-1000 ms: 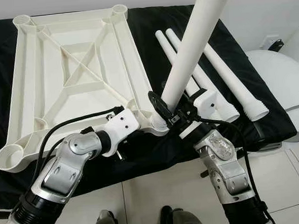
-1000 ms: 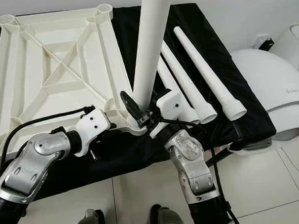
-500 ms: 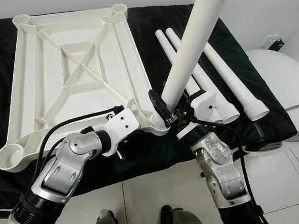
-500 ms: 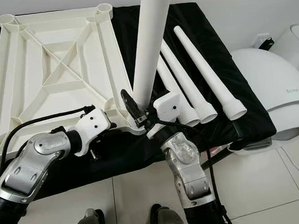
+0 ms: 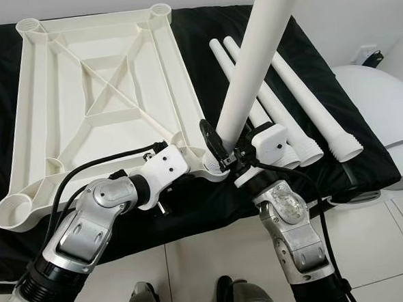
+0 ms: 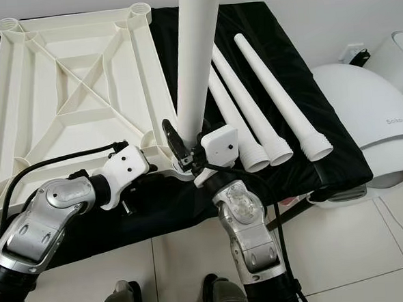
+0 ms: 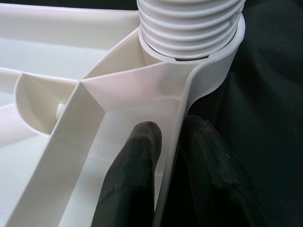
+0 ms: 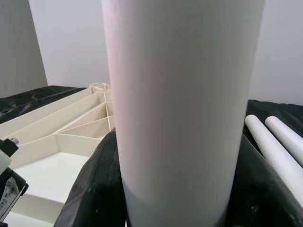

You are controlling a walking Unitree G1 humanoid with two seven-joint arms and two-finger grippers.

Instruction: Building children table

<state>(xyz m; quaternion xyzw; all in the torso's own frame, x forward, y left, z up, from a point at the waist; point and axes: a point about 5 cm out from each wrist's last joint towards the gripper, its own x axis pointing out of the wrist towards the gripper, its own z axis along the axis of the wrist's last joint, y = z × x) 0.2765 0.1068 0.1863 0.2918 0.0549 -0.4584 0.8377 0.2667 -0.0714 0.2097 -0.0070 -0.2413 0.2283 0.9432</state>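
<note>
upside-down tabletop lies on the black-covered desk. left gripper fingers clamped on its near rim beside the corner socket. right gripper fingers clamped round the upright leg, threaded end seated in that socket — likely mid screw-in. three spare legs lie to the right — three corners left.

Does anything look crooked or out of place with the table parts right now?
Nothing stands out. The leg stands in the tabletop's corner socket, threads showing, held by the right tool; three spare legs lie side by side.
</note>
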